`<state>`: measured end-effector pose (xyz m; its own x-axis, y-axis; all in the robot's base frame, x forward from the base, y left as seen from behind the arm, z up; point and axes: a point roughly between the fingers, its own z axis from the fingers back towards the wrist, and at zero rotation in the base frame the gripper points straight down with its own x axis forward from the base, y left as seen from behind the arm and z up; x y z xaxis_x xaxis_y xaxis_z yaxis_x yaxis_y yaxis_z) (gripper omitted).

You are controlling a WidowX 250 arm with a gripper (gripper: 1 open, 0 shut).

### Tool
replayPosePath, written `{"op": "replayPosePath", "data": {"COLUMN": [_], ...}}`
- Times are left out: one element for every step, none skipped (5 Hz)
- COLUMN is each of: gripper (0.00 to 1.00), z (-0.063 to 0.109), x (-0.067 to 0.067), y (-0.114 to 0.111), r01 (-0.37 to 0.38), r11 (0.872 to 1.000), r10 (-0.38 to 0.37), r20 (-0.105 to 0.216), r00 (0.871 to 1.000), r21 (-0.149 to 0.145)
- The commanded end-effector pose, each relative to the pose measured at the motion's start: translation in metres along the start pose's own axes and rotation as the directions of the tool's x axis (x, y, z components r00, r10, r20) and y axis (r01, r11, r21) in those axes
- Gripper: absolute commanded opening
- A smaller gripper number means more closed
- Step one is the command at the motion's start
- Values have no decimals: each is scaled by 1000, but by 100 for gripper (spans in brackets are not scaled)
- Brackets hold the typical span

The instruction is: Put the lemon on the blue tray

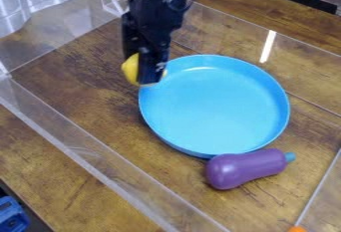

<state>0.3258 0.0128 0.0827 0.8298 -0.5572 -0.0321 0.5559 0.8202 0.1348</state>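
Observation:
The lemon (130, 69), small and bright yellow, hangs just beyond the upper left rim of the blue tray (226, 112), a wide round shallow dish lying on the wooden table. My black gripper (143, 67) points straight down and is shut on the lemon, whose yellow skin shows between the fingers on the left side. The lemon is lifted off the table, and nothing lies in the tray.
A purple eggplant (246, 166) lies on the table in front of the tray, close to its near rim. Clear plastic walls (80, 141) fence the work area on the left and front. A white strip (269, 45) lies behind the tray.

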Motion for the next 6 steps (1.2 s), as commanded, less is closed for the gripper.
{"op": "replayPosePath", "data": {"gripper": [0,0,0,0,0,0], "z": [49,42,36,29,34,36], "x": [23,40,46,49,57,64], "y": [-3,-13,-18,-24,-26,-27], "r01": [40,128,191,254,349,430], "r11": [997,989,978,963,932,897], "r10": [-45,-136,-200,-264,-360,-440], "r20": [91,111,112,113,116,116], "r00": [995,985,973,958,926,891], "r21": [65,76,85,92,99,100]}}
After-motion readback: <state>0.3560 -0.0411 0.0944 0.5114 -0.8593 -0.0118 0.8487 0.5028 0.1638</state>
